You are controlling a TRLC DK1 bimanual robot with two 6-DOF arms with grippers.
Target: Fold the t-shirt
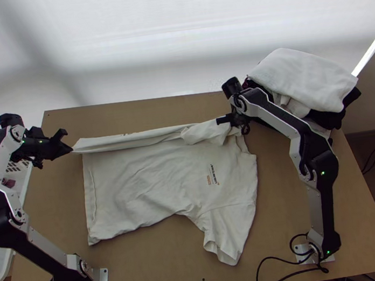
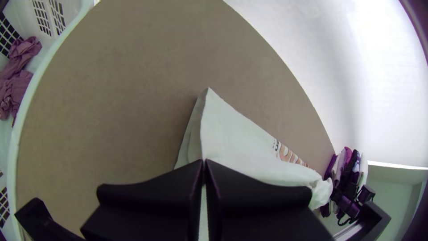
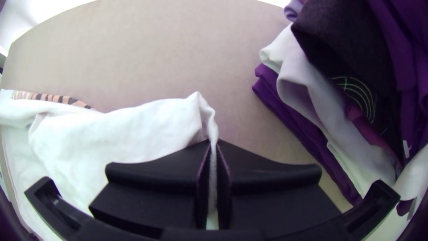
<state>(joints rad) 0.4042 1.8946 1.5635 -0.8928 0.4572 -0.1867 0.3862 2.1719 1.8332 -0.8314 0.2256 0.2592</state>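
The t-shirt [image 1: 153, 177] lay on the table [image 1: 148, 275], its far edge partly turned over. The left gripper [image 2: 204, 160] was closed on this edge near the hem corner, and the right gripper [image 3: 214, 142] pinched a thin, bunched part at the other end. This narrow hold could slip if both pulled strongly, I judged, and uneven pulling could make the fold crooked. A clothes pile [image 1: 305, 81] was just beside the right gripper; a wide swing might knock it. The basket [image 2: 14, 143], with purple cloth [image 2: 18, 85], could hinder the left arm.
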